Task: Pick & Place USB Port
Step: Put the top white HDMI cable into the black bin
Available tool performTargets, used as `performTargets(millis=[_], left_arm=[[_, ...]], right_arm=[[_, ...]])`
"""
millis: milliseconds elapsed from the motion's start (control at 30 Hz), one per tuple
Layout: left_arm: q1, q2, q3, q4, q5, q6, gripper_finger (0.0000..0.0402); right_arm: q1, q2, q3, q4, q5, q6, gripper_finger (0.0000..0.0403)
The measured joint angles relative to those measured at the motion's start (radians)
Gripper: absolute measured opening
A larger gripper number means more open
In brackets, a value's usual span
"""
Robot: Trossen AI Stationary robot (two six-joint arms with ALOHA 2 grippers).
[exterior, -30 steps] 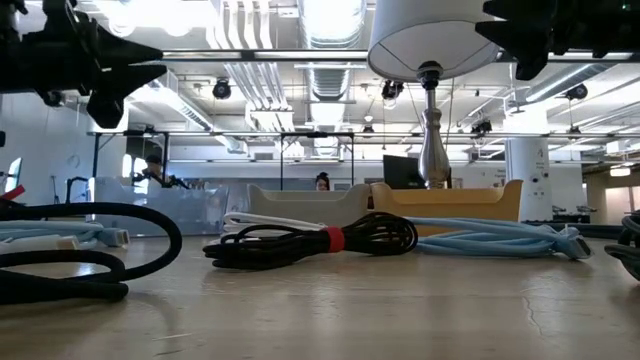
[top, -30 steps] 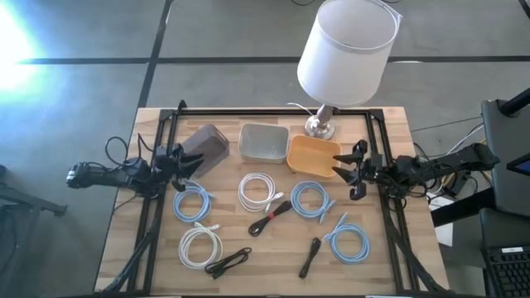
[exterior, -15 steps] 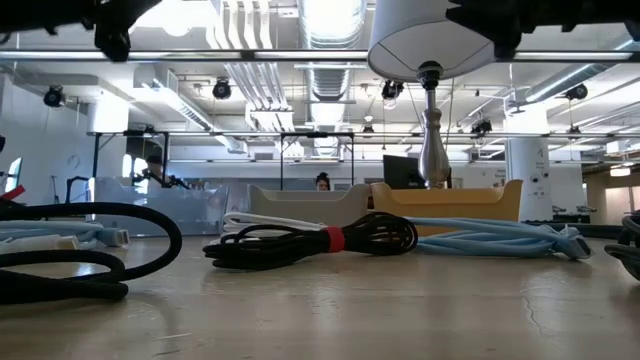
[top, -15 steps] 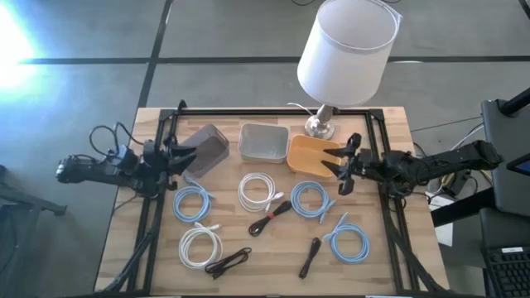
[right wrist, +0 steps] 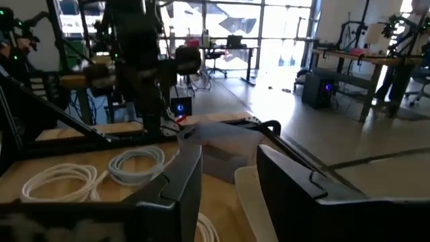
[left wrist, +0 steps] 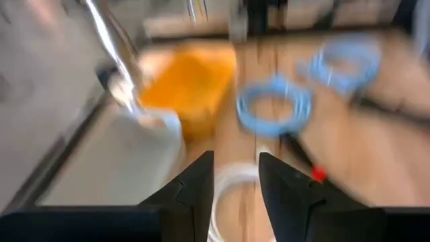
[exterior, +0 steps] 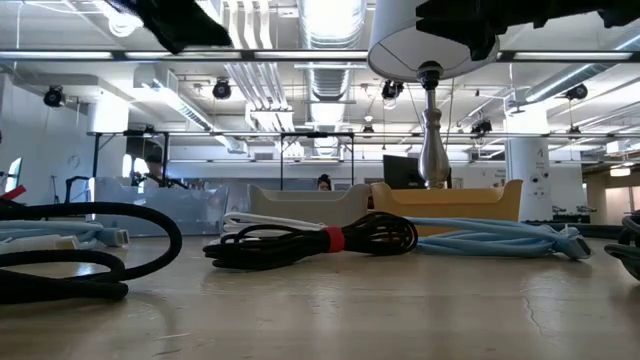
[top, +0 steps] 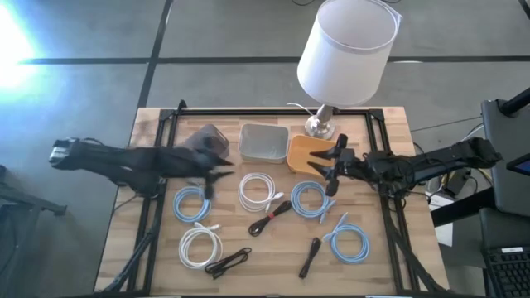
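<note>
Two arms above cables; black cable [top: 270,218] lies diagonal.

On the table [top: 389,124], the lamp [top: 325,116] stands at the rear, three bins [top: 263,142] sit in a row before it, and coiled cables [top: 263,190] lie spread in front of the bins.
</note>
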State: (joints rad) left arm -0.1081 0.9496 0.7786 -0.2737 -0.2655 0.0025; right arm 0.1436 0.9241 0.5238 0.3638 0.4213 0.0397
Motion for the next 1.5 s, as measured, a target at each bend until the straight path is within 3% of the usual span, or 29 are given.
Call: performTargets(millis=[300, 767, 1133, 1400, 1500], left_arm=[[0.0, 0.305, 0.05, -0.018, 0.115, -0.009, 0.0122], [0.0, 0.588, 0.057, 0.032, 0.2, -0.029, 0.0122], [-0.001, 0.698, 0.058, 0.054, 0.203, -0.012, 0.0113], [-0.002, 0.675, 0.057, 0.045, 0.224, -0.022, 0.0022], [-0.003, 0.651, 0.056, 0.04, 0.228, -0.028, 0.0018]], right_arm=[[-0.001, 0.003, -0.01, -0.082, 0.0, 0.072, 0.0125], [0.0, 0.003, -0.022, -0.107, -0.002, 0.066, 0.0123], [0.0, 0.01, -0.023, -0.129, -0.002, 0.066, 0.0118], [0.0, 0.009, -0.024, -0.129, -0.002, 0.073, 0.0118], [0.0, 0.009, -0.024, -0.129, -0.002, 0.074, 0.0117]])
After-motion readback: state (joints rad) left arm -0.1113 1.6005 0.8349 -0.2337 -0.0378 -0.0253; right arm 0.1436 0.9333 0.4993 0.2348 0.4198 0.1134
